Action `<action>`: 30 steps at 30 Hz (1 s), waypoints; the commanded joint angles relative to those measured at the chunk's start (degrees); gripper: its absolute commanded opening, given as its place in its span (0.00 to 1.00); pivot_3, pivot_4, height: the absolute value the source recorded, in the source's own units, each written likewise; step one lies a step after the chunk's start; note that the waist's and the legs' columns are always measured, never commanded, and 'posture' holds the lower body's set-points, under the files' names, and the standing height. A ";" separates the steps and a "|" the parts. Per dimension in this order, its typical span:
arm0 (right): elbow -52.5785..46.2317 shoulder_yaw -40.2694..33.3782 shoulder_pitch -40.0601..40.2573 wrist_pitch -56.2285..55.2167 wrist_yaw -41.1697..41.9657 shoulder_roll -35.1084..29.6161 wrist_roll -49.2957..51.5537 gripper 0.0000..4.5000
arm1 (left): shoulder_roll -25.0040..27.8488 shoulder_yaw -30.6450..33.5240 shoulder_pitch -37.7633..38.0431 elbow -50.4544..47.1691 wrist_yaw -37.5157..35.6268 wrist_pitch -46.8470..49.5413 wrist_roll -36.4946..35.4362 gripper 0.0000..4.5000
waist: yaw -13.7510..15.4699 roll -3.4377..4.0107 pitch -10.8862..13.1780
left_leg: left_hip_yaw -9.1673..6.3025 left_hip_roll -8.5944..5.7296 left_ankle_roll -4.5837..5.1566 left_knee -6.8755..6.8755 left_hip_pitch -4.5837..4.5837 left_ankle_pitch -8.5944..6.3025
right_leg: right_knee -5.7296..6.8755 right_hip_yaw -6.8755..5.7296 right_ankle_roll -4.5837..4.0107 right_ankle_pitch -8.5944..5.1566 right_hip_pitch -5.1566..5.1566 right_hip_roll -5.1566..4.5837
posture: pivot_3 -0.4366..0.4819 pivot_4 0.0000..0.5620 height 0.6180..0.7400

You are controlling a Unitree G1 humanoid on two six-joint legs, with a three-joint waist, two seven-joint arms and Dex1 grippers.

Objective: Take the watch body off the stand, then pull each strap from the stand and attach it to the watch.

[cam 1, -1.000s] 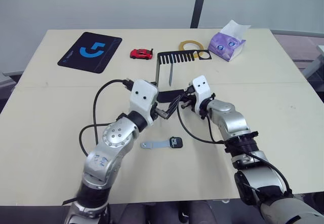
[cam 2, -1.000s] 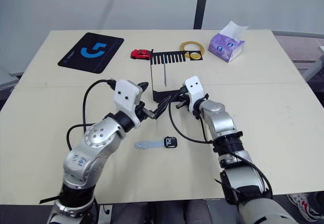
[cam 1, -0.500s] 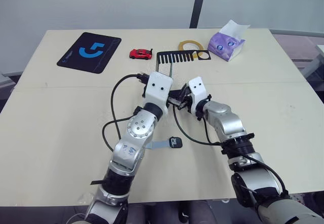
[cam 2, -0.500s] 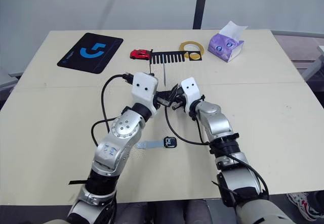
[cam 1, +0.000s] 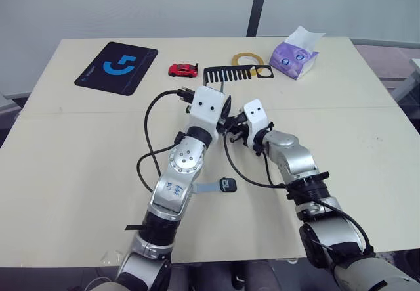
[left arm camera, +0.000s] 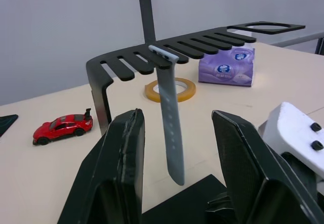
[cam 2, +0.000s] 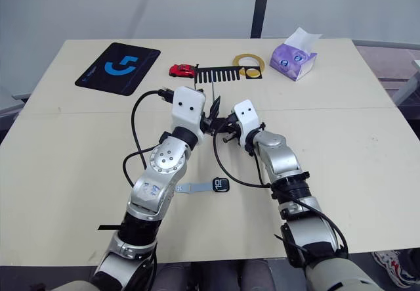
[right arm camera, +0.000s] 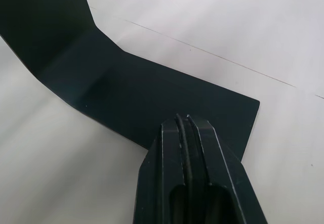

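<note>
Table point(cam 1: 79, 146), stand point(left arm camera: 101, 82), hanging strap point(left arm camera: 169, 128) between parted left fingers point(left arm camera: 121, 168) (right fingers point(right arm camera: 190, 168) clenched).

Two head cameras looking down over the beige table point(cam 1: 65, 173), both sharing the black bent-metal stand point(cam 2: 226, 74), left wrist camera close behind its slotted arm, right wrist camera nearly touching its base.

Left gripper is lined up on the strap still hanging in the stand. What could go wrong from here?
1. The left gripper is open, its fingers either side of the hanging strap. Pulling it could tip the stand. The shut right gripper is over its base, but contact is unclear.
2. The watch body, with the other strap attached, lies loose on the table near both arms and could be knocked.
</note>
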 commanded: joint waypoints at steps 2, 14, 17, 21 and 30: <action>2.53 0.88 0.93 1.96 0.23 0.14 -0.83 0.00 | -2.50 0.17 -1.32 1.30 0.81 -2.29 0.81 0.51 | 0.03 0.00 0.00 | 0.00 0.00 0.00 0.00 0.00 0.00 | 0.00 0.00 0.00 0.00 0.00 -0.01 | 0.48 0.27 0.98; 2.80 1.02 0.82 1.69 0.42 0.31 -0.95 0.00 | -6.47 2.54 -5.41 9.78 5.24 -5.71 2.13 0.51 | 0.03 -0.01 0.00 | 0.00 0.00 0.01 0.00 0.00 0.00 | -0.01 -0.03 0.00 0.00 0.00 -0.02 | 0.48 0.27 0.98; 2.76 1.05 0.83 1.63 0.49 0.24 -1.00 0.00 | -6.95 3.28 -6.62 12.24 6.35 -6.25 2.01 0.51 | 0.03 -0.01 0.00 | 0.00 0.00 0.00 -0.01 0.00 0.00 | 0.00 -0.03 0.00 0.00 0.00 -0.02 | 0.48 0.27 0.98; 2.55 0.91 0.75 1.70 0.45 0.16 -0.94 0.00 | -7.39 4.00 -8.17 15.18 7.38 -6.78 1.77 0.51 | 0.03 -0.01 0.00 | 0.00 0.00 0.01 0.00 0.00 0.00 | 0.00 -0.04 0.00 0.00 0.00 -0.02 | 0.48 0.27 0.98; 1.90 0.63 1.08 1.87 0.40 0.06 -0.87 0.00 | -7.71 4.39 -9.77 18.29 8.26 -8.13 1.61 0.15 | 0.12 -0.01 0.00 | 0.00 0.00 0.00 0.00 0.00 0.00 | -0.01 -0.05 0.00 0.00 0.00 -0.03 | 0.48 0.27 0.98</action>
